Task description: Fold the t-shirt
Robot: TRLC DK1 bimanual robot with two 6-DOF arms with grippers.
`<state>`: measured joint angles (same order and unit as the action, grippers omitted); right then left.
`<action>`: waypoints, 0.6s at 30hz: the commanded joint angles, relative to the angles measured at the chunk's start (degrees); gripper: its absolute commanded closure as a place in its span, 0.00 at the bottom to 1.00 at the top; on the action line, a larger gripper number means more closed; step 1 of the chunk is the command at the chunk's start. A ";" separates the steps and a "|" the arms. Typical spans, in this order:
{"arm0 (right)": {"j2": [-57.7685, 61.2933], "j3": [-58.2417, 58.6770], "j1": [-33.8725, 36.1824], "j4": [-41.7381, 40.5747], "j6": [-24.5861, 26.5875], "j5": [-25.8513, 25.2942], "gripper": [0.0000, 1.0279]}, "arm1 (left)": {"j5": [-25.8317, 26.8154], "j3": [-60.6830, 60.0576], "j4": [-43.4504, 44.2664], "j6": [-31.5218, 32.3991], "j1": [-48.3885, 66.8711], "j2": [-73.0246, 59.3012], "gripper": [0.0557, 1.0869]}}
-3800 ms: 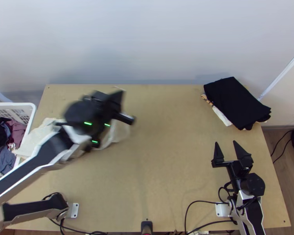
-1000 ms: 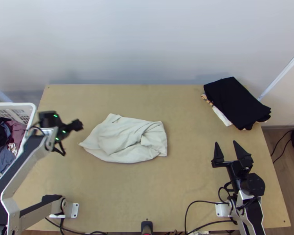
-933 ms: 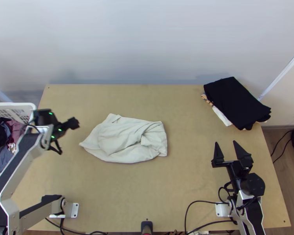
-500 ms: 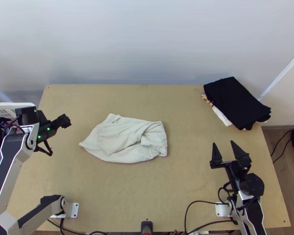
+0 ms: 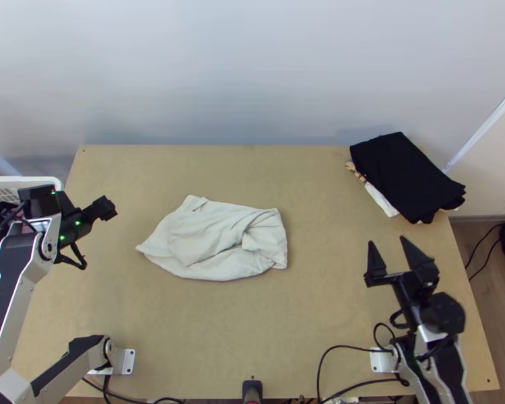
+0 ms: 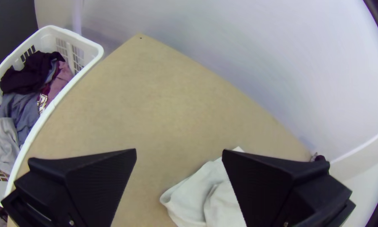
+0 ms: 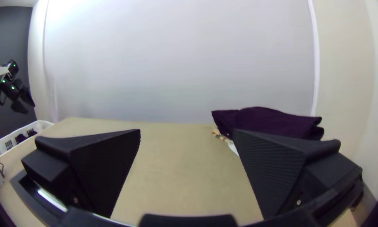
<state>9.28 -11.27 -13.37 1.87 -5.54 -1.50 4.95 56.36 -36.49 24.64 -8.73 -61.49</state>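
One t-shirt [image 5: 215,241], longest crosswise, tip left.

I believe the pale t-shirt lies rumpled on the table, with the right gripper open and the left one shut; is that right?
Not quite: the left gripper is open too, its fingers wide apart in the left wrist view. The rest holds: t-shirt rumpled on the table, right gripper open.

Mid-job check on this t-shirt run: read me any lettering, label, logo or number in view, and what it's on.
Nothing readable.
Patterned patch in the laundry basket: too small to tell whether it is lettering.
Pale t-shirt: none to make out.
Folded black garment: none to make out.
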 commanded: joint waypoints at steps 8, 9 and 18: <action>35.19 -30.66 -13.53 2.35 5.98 -0.08 0.03 | 0.23 -5.12 8.98 1.55 2.32 -0.03 0.04; 38.80 -34.08 -15.55 3.49 6.51 -0.08 0.03 | 0.23 -5.56 9.86 1.55 2.40 -0.12 0.04; 68.33 -63.62 -32.43 13.86 8.00 -0.08 0.03 | 0.23 -10.74 15.13 0.76 2.58 2.87 0.04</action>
<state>71.26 -68.69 -42.39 14.33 1.30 -1.65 4.93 47.86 -22.90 25.08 -6.04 -60.73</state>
